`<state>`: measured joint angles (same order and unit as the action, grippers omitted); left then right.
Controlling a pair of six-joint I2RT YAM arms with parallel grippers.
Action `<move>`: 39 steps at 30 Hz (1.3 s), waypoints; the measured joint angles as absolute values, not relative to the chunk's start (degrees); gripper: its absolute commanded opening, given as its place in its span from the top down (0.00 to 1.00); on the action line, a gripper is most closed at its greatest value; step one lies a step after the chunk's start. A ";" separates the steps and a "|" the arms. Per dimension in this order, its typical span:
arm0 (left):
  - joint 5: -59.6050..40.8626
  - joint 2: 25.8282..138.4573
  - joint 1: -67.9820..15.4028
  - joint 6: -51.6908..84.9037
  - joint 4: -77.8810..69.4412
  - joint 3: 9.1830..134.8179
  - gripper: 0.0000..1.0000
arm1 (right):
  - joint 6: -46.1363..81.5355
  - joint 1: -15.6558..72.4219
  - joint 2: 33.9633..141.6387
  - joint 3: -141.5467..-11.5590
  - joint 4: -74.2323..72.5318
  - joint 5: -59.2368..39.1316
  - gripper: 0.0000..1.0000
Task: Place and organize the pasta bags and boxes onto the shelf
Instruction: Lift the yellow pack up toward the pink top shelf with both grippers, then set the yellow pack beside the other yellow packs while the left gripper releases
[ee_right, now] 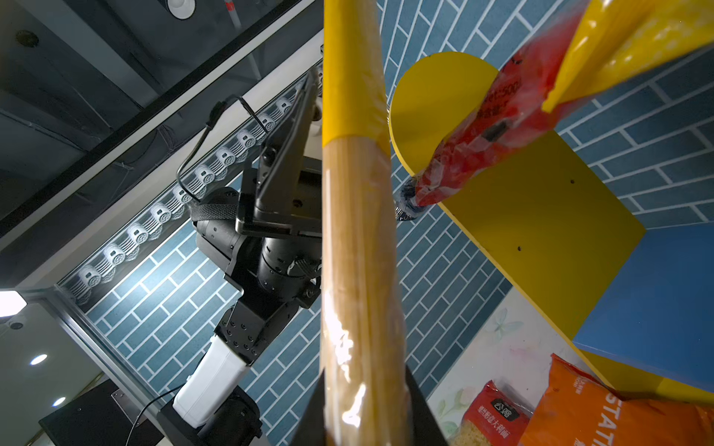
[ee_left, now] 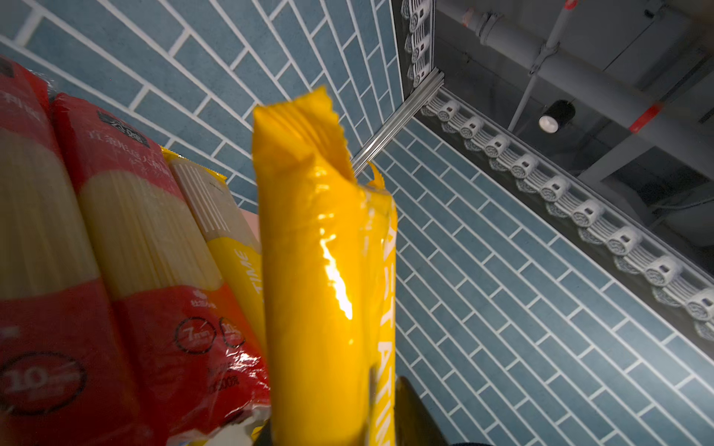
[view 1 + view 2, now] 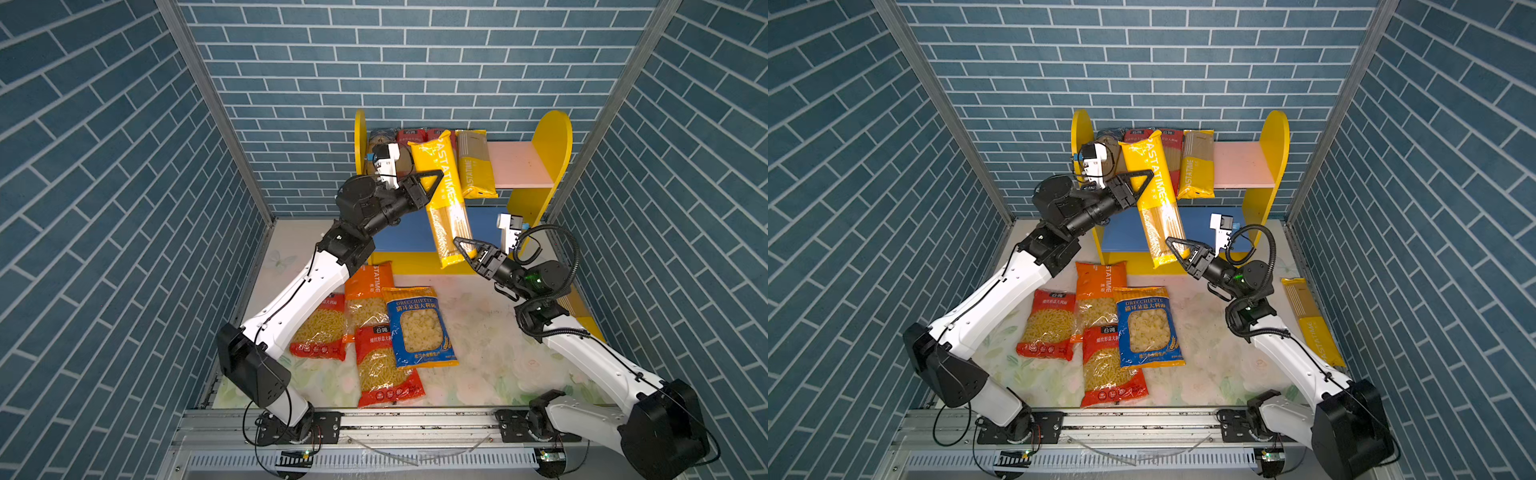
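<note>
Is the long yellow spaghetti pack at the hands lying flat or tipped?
Tipped. The yellow spaghetti pack slants: top over the pink upper board, bottom before the blue lower board, in the right hand.

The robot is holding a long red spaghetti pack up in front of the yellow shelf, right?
Not quite. The long plastic spaghetti pack is yellow, not red, as both top views show. The rest is right: it is held up in front of the yellow wooden shelf, with the right gripper closed on its lower end.
</note>
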<state>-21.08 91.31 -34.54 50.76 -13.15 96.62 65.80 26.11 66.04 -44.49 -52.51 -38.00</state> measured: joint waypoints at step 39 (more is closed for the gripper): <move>-15.64 76.07 -38.44 46.61 -12.45 67.24 0.30 | 74.52 -2.76 78.15 -85.47 1.67 -35.31 1.00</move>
